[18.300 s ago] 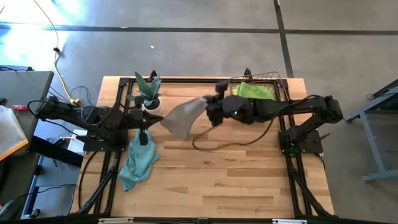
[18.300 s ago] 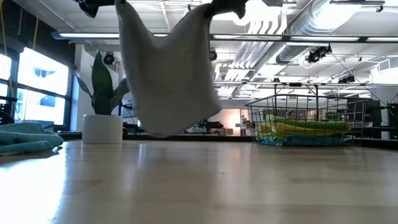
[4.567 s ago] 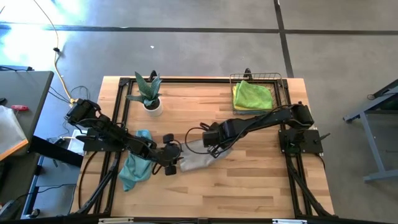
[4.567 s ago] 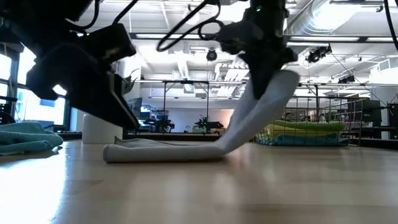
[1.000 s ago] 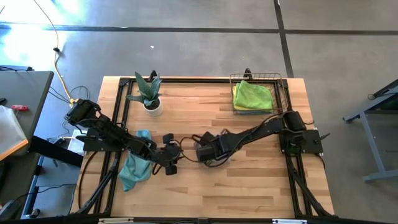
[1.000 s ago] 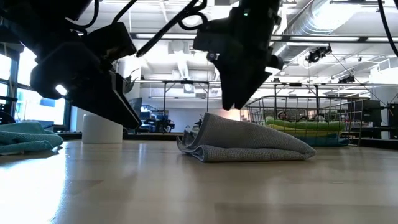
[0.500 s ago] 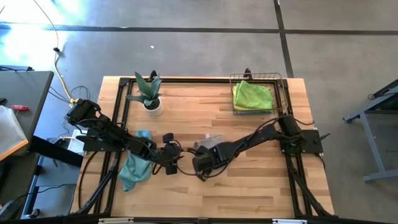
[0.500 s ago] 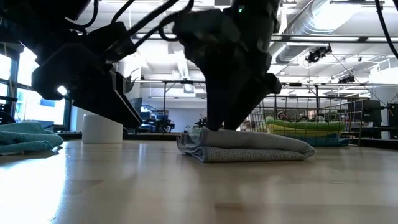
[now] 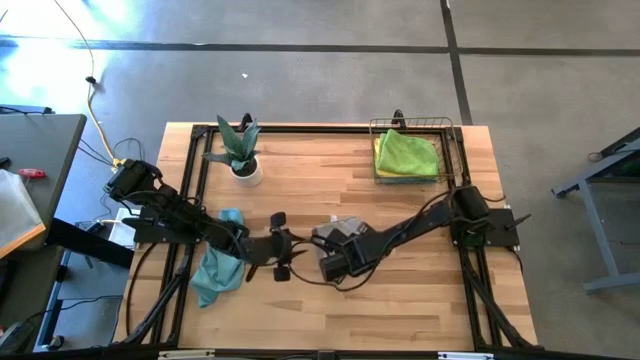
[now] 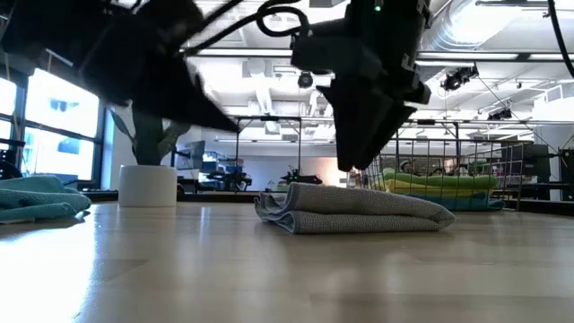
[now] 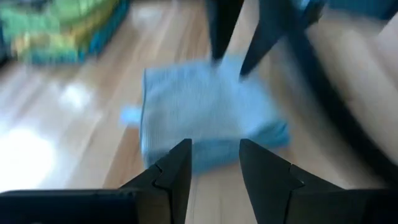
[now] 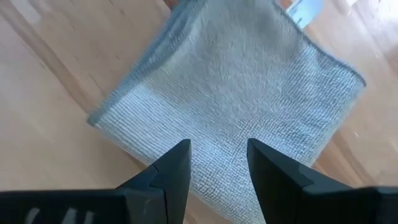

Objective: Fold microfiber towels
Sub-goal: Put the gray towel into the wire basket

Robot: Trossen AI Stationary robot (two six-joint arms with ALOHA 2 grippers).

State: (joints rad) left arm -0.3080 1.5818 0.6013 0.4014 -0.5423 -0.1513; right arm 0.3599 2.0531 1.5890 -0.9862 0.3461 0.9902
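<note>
Wooden surface [image 9: 400, 300] is carrying the folded grey towel [image 10: 359, 211]; soft and limp, it is best pinched at an edge by either empty, parted tool [image 12: 214, 165].

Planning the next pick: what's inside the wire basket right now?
In the wire basket, a lime green towel lies on top. From table height, yellow and teal layers show below it; anything deeper is covered.
</note>
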